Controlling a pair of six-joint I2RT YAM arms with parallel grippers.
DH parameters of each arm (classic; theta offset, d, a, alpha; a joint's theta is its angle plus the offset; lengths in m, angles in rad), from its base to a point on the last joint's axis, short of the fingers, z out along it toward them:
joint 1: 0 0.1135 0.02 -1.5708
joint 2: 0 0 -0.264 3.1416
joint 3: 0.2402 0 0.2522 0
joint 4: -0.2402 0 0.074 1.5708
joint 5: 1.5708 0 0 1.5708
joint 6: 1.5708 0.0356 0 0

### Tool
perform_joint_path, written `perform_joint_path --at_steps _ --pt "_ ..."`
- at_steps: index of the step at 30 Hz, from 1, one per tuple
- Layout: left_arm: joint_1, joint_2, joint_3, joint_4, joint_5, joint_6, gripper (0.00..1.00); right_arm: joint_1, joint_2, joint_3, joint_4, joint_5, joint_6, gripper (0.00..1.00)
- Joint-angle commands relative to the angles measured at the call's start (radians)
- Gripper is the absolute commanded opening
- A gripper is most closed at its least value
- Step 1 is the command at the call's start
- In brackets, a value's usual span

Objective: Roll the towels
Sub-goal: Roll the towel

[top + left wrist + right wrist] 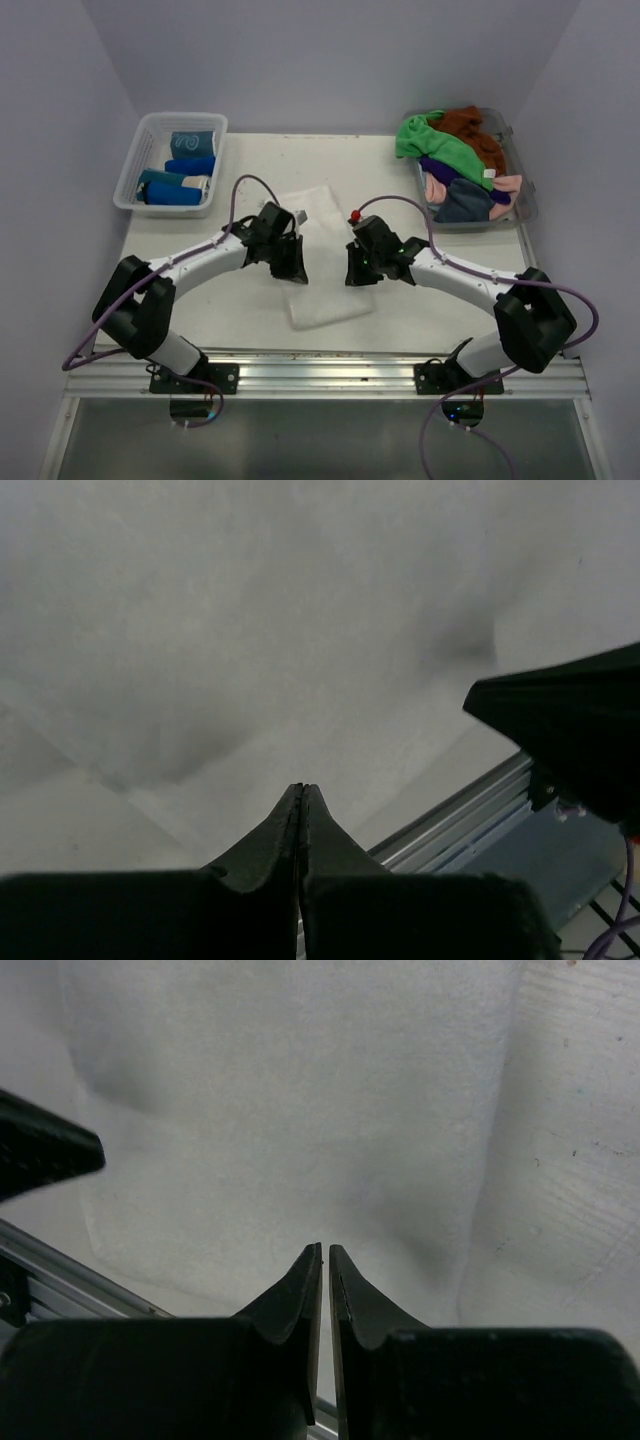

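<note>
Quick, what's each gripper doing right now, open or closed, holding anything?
Left gripper: closed, nothing visibly held, tips over the white towel.
Right gripper: closed but for a hairline gap, nothing visibly held.

Your right gripper (325, 1252) over the white towel (290, 1110), jaws all but together with a thin slit and nothing in it, left gripper (45, 1152) a black wedge at the towel's left side, bare tabletop (575, 1160) right of the towel, metal rail (70, 1270) off its lower-left corner.
</note>
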Motion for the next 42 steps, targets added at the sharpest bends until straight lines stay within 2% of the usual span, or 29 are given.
perform_joint_path --at_steps 1,4,10,16,19,22,27,34,38,42 --pt "-0.048 -0.053 -0.123 0.115 0.129 -0.076 0.02 -0.002 0.033 0.014 0.006 -0.018 -0.015 0.1" --pt "-0.067 -0.027 -0.186 0.127 0.111 -0.085 0.01 -0.001 0.053 0.037 0.002 -0.013 -0.018 0.1" --pt "-0.067 0.081 -0.215 0.117 -0.03 -0.05 0.0 -0.001 0.139 0.006 0.015 0.031 0.001 0.1" --pt "-0.06 0.063 -0.099 0.032 -0.127 -0.028 0.0 -0.001 0.15 -0.049 0.028 0.031 0.059 0.04" --pt "-0.033 0.034 -0.036 0.012 -0.113 -0.013 0.0 0.001 0.07 -0.063 0.078 0.053 0.077 0.08" --pt "0.01 0.034 0.021 -0.008 -0.124 -0.002 0.0 -0.02 0.047 0.012 0.05 0.132 0.061 0.1" --pt "0.108 0.077 0.044 0.021 -0.119 0.01 0.0 -0.091 0.163 0.168 0.03 0.139 0.039 0.1" --pt "0.147 0.262 0.145 0.063 -0.125 0.028 0.0 -0.181 0.429 0.363 0.029 0.088 0.008 0.09" --pt "0.154 0.406 0.245 0.049 -0.17 0.044 0.0 -0.209 0.524 0.393 0.027 0.108 0.045 0.05" --pt "0.18 0.477 0.39 0.006 -0.224 0.067 0.0 -0.214 0.564 0.402 0.03 0.133 0.099 0.04"
